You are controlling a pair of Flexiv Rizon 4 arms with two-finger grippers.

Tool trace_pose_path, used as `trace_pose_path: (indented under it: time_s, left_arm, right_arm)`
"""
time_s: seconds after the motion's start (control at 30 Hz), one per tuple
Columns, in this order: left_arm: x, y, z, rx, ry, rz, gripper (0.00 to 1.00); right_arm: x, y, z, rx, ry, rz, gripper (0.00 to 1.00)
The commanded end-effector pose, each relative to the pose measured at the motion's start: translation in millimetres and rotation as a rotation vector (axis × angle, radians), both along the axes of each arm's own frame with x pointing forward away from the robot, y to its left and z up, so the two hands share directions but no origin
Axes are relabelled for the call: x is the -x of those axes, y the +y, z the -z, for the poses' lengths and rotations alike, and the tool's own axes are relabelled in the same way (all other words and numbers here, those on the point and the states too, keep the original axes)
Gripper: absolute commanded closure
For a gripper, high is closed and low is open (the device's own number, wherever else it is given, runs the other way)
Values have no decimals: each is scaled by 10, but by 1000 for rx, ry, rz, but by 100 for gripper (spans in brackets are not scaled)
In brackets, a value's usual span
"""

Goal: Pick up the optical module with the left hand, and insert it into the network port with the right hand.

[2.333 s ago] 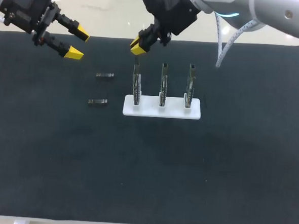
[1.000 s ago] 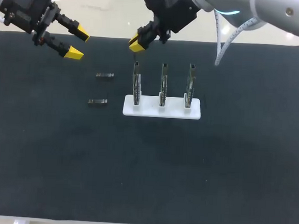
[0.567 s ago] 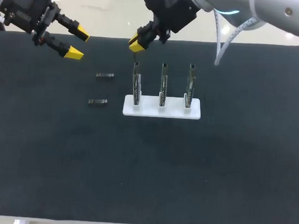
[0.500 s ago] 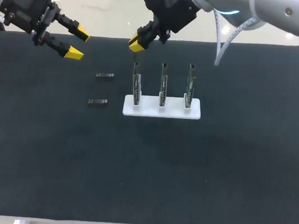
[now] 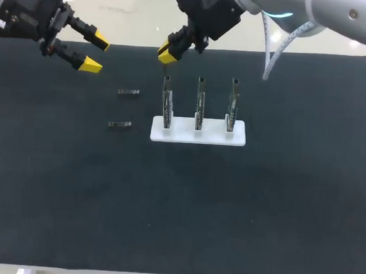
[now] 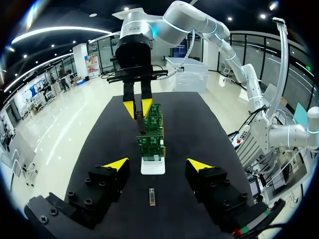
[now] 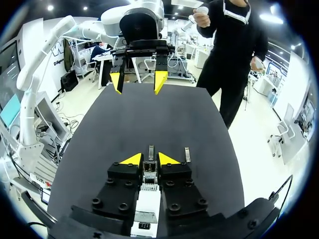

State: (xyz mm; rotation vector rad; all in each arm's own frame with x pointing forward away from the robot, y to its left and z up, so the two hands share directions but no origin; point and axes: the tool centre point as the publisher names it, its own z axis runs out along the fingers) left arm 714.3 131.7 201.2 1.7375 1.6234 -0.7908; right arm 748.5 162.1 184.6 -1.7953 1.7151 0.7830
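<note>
While optical modules [image 5: 128, 92] lie on the desk [image 5: 179, 205], left pincer [image 5: 95, 54] wide open, empty, right pincer [image 5: 166, 53] barely parted, holding a thin part, above a board [image 5: 167, 105].

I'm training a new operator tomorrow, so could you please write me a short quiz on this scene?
1. True or false: the left gripper is shut on something.
2. How many circuit boards stand in the white base?
3. The two optical modules lie: A) flat on the mat beside the base; B) in the base; C) atop the boards.
Key: 1 false, it is open and empty; 2 three; 3 A.
</note>
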Motion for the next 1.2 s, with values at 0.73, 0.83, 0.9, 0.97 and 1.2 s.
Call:
trace_pose_path:
  time_s: [0.73, 0.83, 0.9, 0.97, 1.2]
  left_arm:
    - [-2, -2, -1, -3, 1, 0, 0]
    - [-2, -2, -1, -3, 1, 0, 0]
    - [-2, -2, -1, -3, 1, 0, 0]
    - [-2, -2, -1, -3, 1, 0, 0]
    - [-2, -2, -1, -3, 1, 0, 0]
  right_arm:
    - [-80, -50, 11, -17, 69, 73, 100]
    - [-36, -36, -5, -8, 67, 81, 100]
    - [-11, -33, -13, -2, 67, 88, 100]
    - [-4, -33, -19, 0, 67, 87, 100]
    - [27, -45, -3, 4, 72, 85, 100]
